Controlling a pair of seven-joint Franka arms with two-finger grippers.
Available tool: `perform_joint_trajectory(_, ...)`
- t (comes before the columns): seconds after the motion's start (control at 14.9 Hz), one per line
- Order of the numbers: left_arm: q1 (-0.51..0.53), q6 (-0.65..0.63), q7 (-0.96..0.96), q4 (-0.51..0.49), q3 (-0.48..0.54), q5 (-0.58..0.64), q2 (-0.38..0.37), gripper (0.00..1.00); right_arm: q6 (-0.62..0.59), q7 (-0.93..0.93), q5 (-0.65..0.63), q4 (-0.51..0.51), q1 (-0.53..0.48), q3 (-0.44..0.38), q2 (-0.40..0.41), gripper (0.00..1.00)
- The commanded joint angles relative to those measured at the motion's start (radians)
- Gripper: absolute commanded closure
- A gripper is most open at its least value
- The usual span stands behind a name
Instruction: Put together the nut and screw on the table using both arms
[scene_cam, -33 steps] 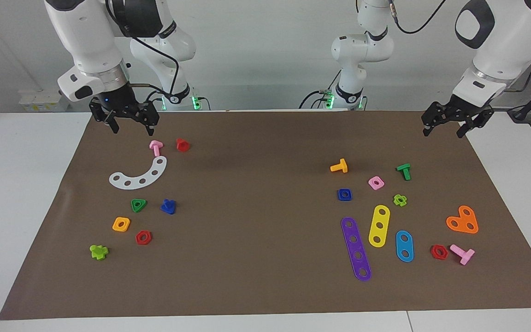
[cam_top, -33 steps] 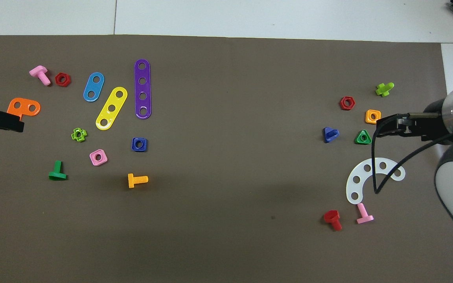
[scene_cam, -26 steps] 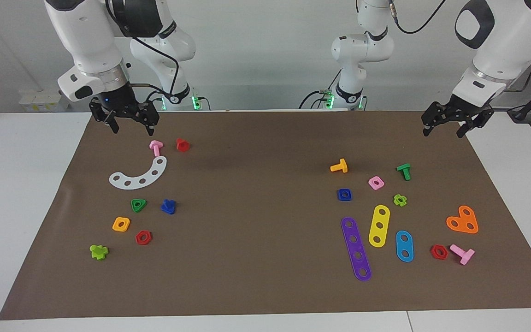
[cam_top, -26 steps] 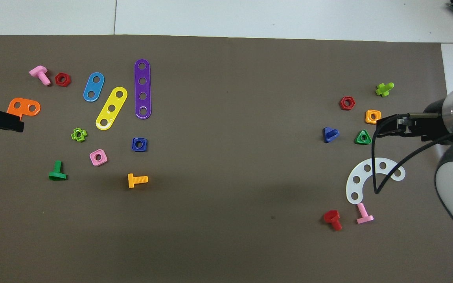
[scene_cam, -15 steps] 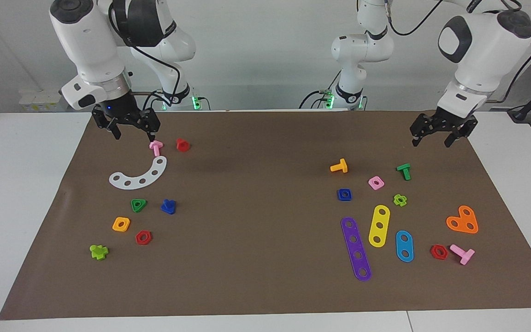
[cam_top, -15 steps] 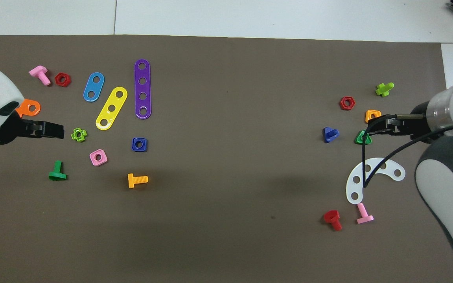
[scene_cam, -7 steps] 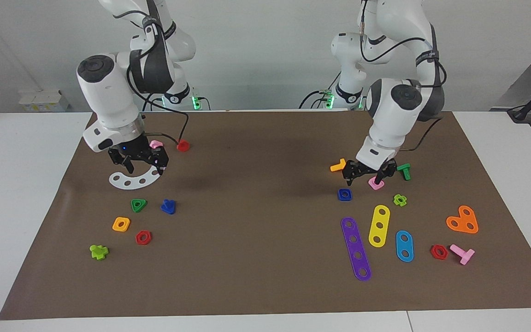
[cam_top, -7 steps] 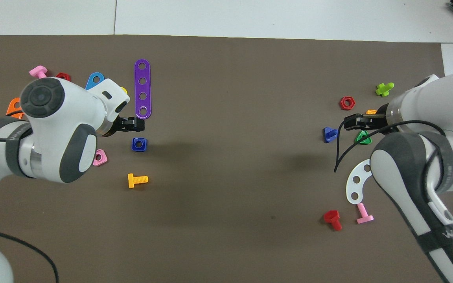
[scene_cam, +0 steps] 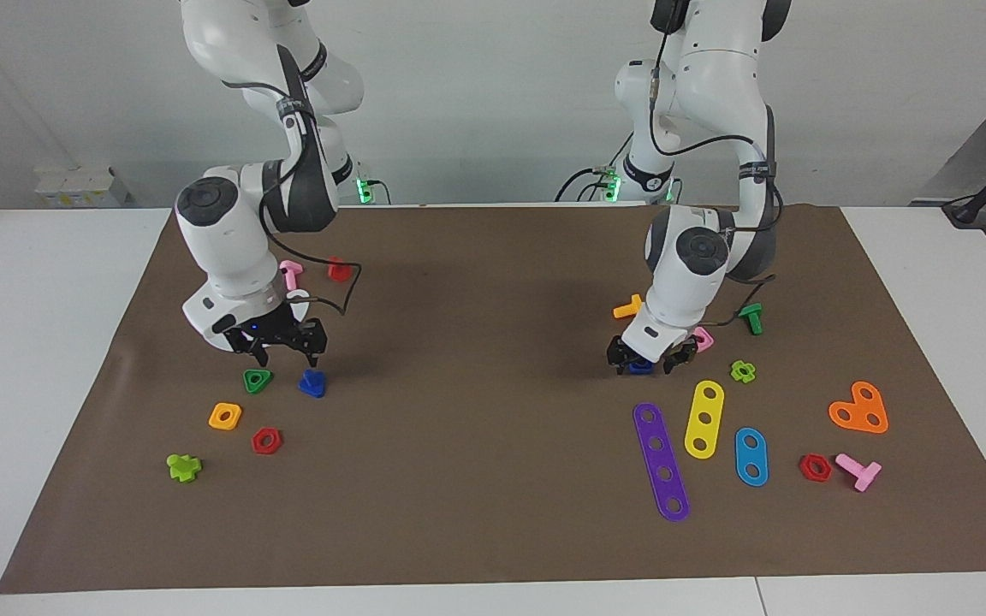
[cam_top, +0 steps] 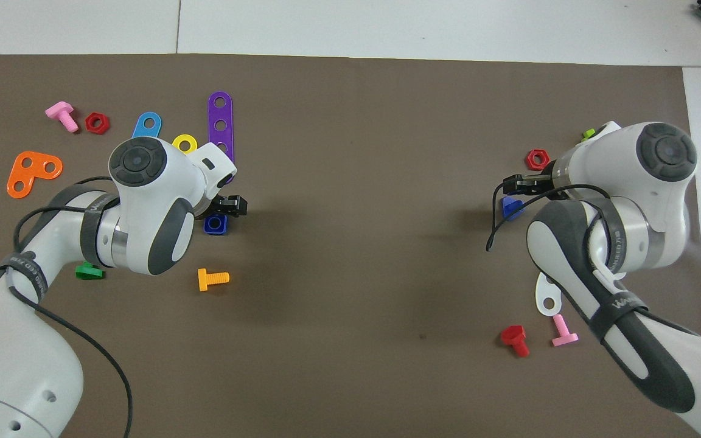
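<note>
The dark-blue nut lies on the brown mat toward the left arm's end; it also shows in the overhead view. My left gripper is down low over it, open, with a finger on each side. The dark-blue screw lies toward the right arm's end, and shows in the overhead view. My right gripper hangs open well above the mat, over the spot between the screw and a green triangular nut.
A pink square nut and an orange bolt lie close to the left gripper. Purple and yellow strips lie farther from the robots. An orange square nut and a red hex nut lie near the screw.
Both arms swung in from the mat's corners and came down. The left gripper dropped onto the nut's spot; the right gripper moved down toward the screw, still well above it.
</note>
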Motion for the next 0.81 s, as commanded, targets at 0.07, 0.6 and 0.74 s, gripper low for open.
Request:
perform_joint_trajectory(0.07,-0.008,-0.028,0.041,-0.064,0.015,0.001,-0.039,0.15,0.071,-0.034,0.018,-0.041,0.005,0.004,0.022,0.27)
perform_joint_trajectory(0.6,-0.011,-0.099,0.041,-0.061,0.012,0.0,-0.052,0.83,0.125,-0.057,0.015,-0.11,0.007,0.004,0.011,1.0)
perform_joint_trajectory(0.74,-0.013,-0.099,0.037,-0.053,0.012,-0.002,-0.049,1.0,0.113,-0.062,0.015,-0.099,0.007,0.013,0.007,1.0)
